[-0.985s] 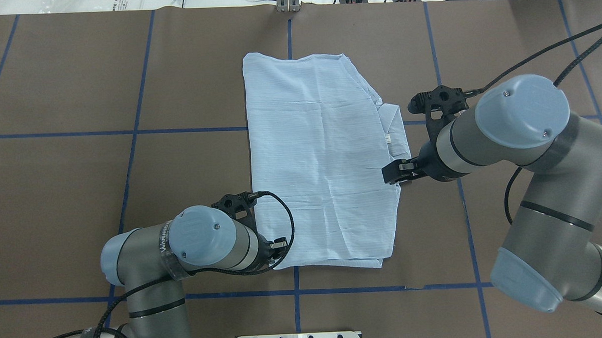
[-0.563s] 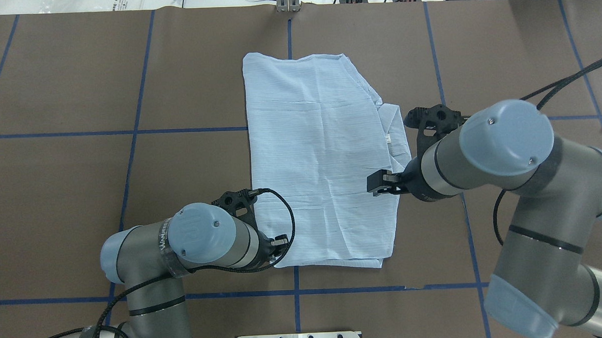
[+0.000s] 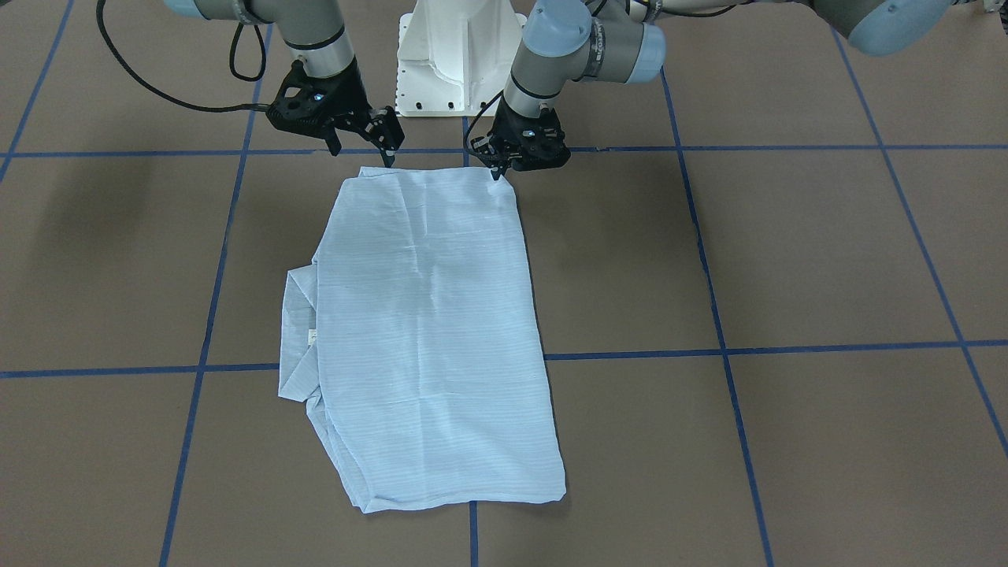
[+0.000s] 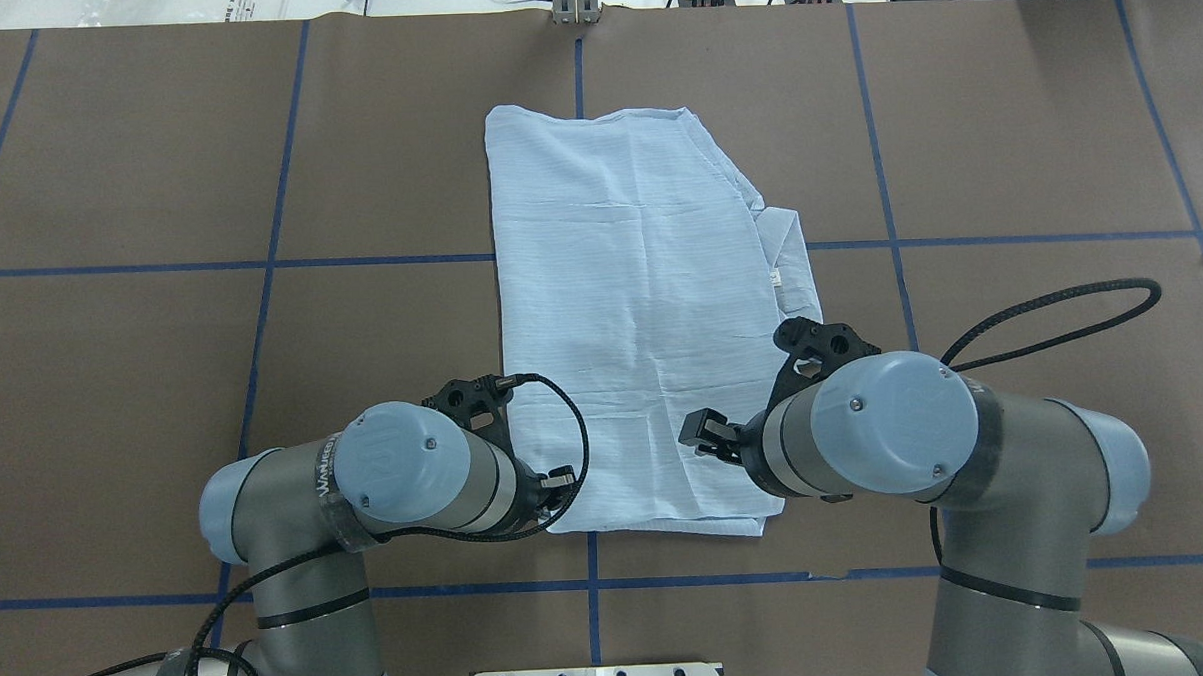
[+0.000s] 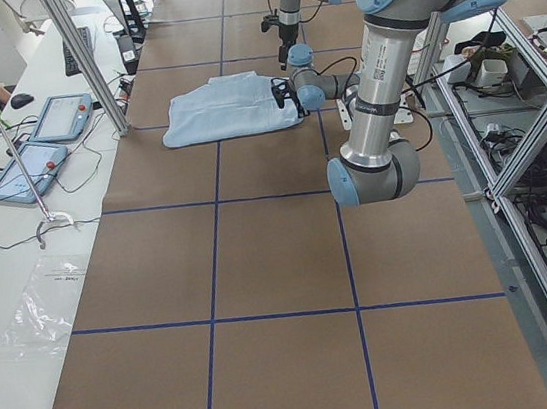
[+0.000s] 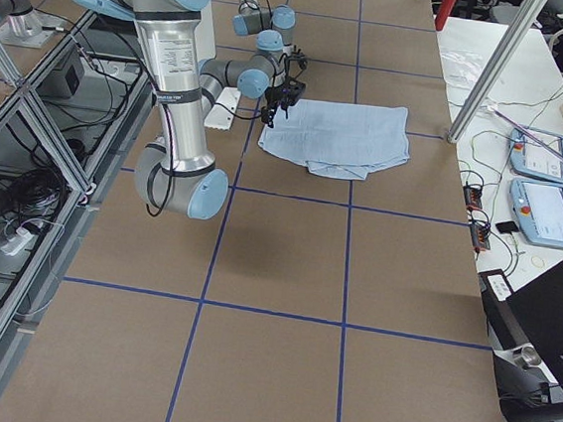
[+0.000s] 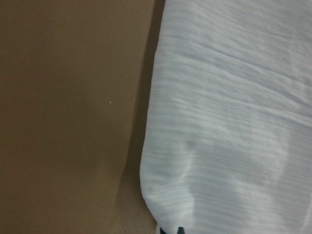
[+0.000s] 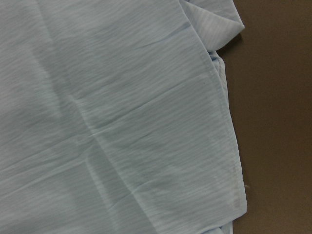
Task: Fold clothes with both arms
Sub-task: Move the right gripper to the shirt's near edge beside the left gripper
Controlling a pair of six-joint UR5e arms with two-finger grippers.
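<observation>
The left end effector point(image 3: 498, 172) sits on the shirt's point(image 4: 640, 307) hem corner nearest the white pedestal point(image 3: 461, 47). In its wrist view two dark fingertips show close together where the cloth bunches up, so we judge it pinched shut on that corner. The right end effector point(image 3: 362, 151) hangs over the other pedestal-side corner with its fingers apart and holds nothing. Its wrist view shows the hem and the layers under it. The shirt lies flat on the surface point(image 4: 1004, 114), running straight out from the pedestal as one long rectangle, with no sleeve showing outside it. We take the lengthwise folds as done. The cross folds are left: the second corner is not yet gripped, and the pedestal-side edge has yet to be carried over toward the edge farthest from the pedestal. That near edge is straight and both its corners are exposed. On the right arm's side, about halfway out from the pedestal, the collar point(image 4: 794, 261) and its white label point(image 4: 776, 275) stick out past the long edge. A carried fold may drag them. Brown surface crossed by blue tape lines point(image 4: 379, 260) shows on every side of the shirt, with plenty beyond its far edge. The tight spot is close to the pedestal, where the left arm point(image 4: 406, 480) and the right arm point(image 4: 885, 428) bend in near each other.
</observation>
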